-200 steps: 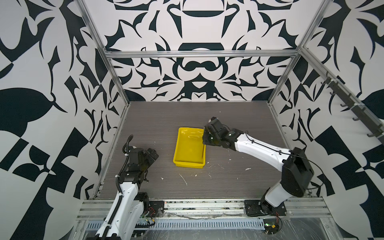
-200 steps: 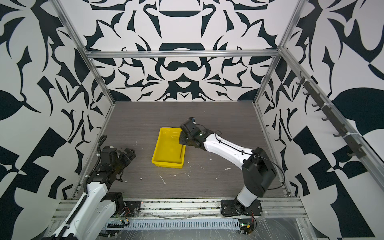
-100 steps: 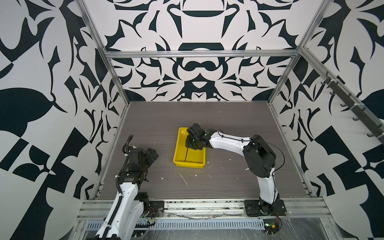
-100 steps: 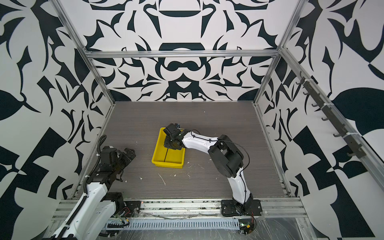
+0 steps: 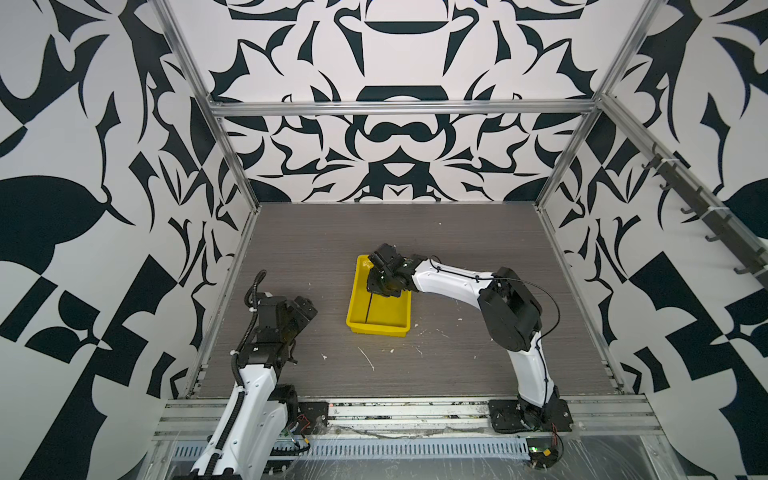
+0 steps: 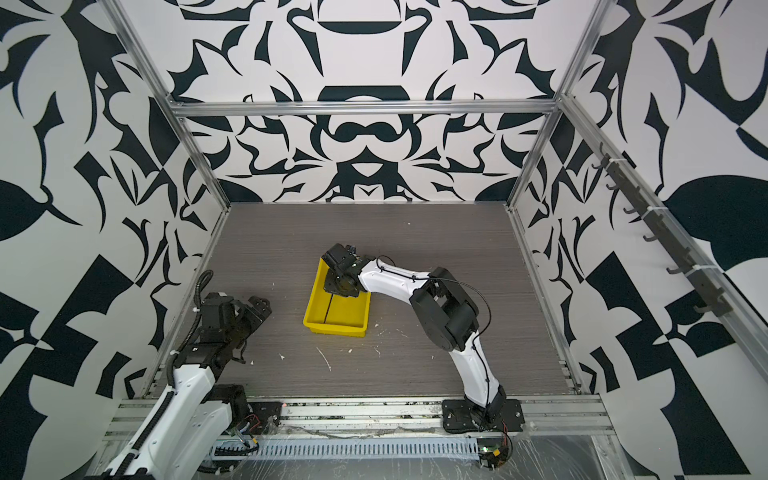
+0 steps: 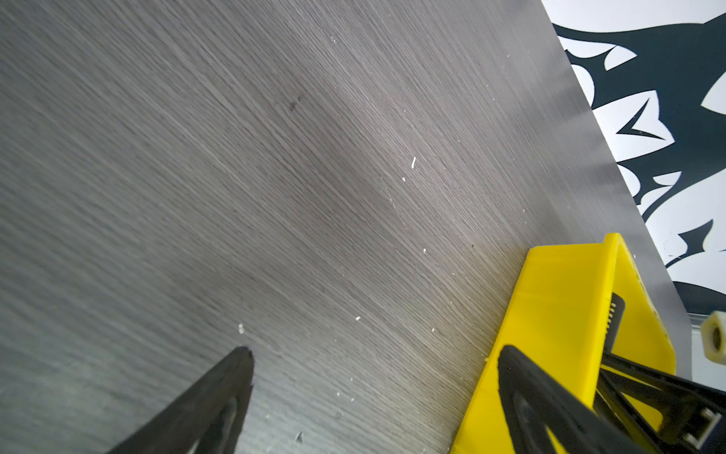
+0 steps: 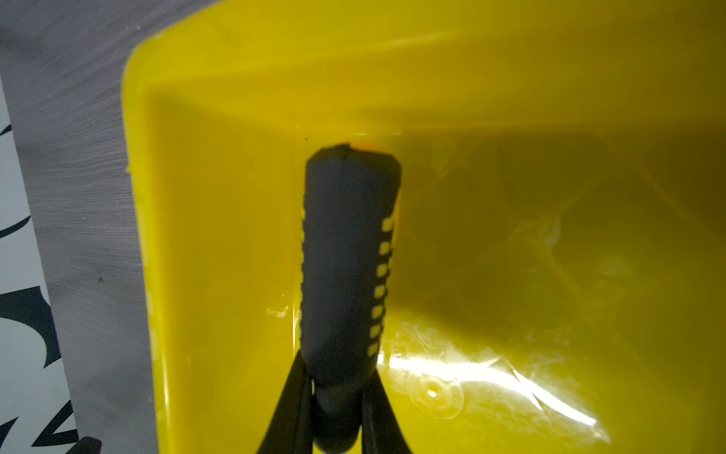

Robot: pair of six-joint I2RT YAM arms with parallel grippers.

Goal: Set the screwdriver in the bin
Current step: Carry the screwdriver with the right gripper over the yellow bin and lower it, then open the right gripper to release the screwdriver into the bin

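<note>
One right hand clamped on screwdriver, inside yellow bin

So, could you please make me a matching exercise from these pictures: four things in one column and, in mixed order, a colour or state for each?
Column one:
1. screwdriver
2. bin
3. left gripper
4. right gripper

Column two:
A. open, over the bare table, holding nothing
B. bright yellow, standing on the table
C. shut on the screwdriver
D. black handle, held over the bin's floor

Pairs: 1-D, 2-B, 3-A, 4-C
</note>
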